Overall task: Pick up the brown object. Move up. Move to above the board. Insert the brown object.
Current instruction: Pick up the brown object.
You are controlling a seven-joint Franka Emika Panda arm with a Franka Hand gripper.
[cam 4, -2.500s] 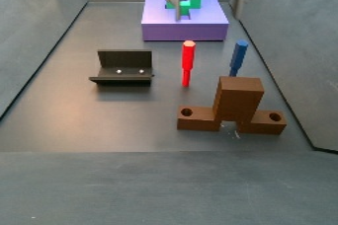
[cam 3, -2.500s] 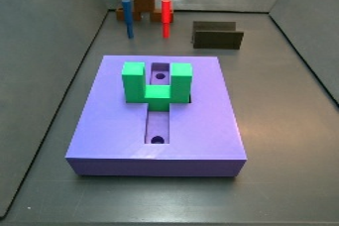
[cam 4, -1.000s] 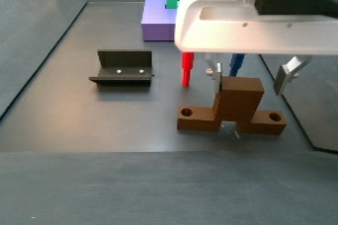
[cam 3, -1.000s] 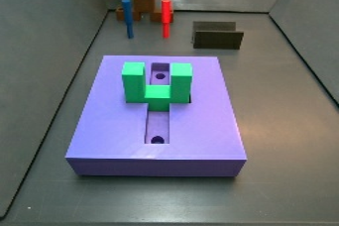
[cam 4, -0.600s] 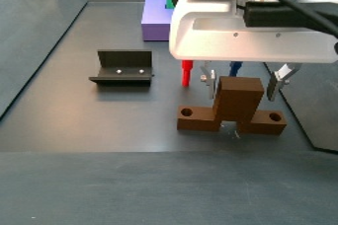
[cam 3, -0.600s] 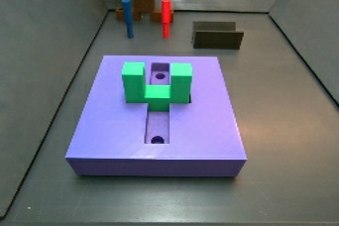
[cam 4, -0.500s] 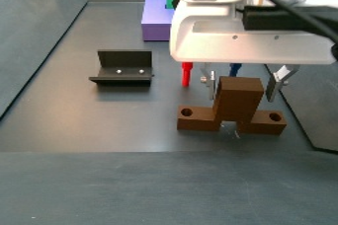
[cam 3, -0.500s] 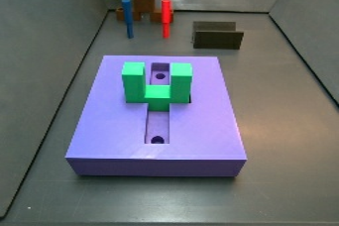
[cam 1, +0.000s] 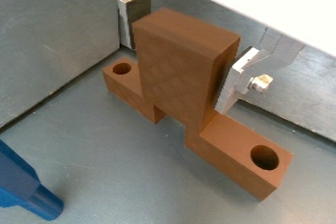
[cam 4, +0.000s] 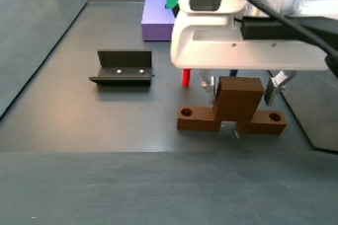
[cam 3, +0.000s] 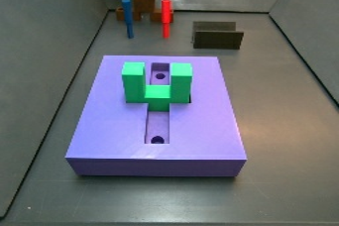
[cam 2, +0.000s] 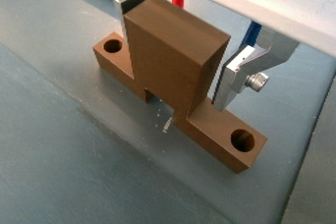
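Grey desk (cam 4: pixel 79 170) carries the brown object (cam 1: pixel 184 71), whose upright block is straddled across its long axis by the hand (cam 1: pixel 184 46), spread, not yet clamped.

Robot test cell: grey walled floor (cam 3: pixel 284 121), fixture (cam 4: pixel 123 68).

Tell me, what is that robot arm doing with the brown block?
The robot arm's tool is down over the reddish-brown block with a tall middle and a round hole at each end. Its silver fingers stand on either side of the tall part, with a gap showing on at least one side, and the block sits on the grey floor. The purple square board with the green U-shaped block waits, its slot part open.
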